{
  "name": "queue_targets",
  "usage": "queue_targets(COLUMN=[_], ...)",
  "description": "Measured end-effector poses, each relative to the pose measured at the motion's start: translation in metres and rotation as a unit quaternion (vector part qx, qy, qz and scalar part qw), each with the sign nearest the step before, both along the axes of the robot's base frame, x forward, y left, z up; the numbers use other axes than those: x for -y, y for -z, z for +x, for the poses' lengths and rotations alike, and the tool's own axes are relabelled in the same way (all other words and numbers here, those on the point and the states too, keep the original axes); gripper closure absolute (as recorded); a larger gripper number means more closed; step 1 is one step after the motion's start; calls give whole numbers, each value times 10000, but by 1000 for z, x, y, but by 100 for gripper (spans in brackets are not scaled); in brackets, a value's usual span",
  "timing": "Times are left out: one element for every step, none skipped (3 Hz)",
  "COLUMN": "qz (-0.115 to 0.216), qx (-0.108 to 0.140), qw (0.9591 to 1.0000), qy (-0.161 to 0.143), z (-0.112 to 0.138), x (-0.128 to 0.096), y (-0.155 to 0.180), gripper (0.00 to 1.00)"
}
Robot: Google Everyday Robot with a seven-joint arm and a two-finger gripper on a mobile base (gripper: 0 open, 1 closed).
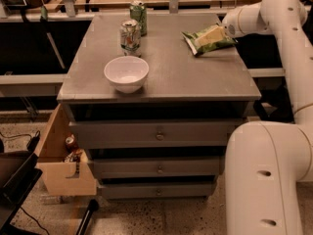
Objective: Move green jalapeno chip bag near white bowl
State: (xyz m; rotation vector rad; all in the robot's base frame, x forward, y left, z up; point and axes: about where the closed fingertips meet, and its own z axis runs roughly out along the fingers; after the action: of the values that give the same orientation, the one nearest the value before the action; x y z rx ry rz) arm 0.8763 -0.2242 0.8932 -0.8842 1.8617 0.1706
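Tool [211,33] at green jalapeno chip bag [216,45] (far right).

1. The gripper [215,33] sits over the far right of a grey cabinet top [195,77].
2. A green can [139,16] stands upright well left of the gripper.
3. A pale can [129,34] stands just beside it, closer to the front edge.
4. A wooden box [61,173] sits far below and to the left of the gripper, with a red can [71,142] inside.

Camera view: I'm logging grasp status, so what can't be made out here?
- Gripper, at the green jalapeno chip bag on the table's far right: whether it holds the bag; its own body covers the contact.
- Bag's lettering: too small.
- Open box, lower left: contents mostly hidden by its wall.
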Motion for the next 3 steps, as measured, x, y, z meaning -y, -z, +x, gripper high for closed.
queue_targets(qz=[338, 594, 601], qx=[-282, -689, -727], qw=[9989, 9952, 9948], qy=[-189, -350, -378], z=[6, 2, 2], x=[-23, -40, -44], y=[26, 50, 53], gripper=[18, 41, 64])
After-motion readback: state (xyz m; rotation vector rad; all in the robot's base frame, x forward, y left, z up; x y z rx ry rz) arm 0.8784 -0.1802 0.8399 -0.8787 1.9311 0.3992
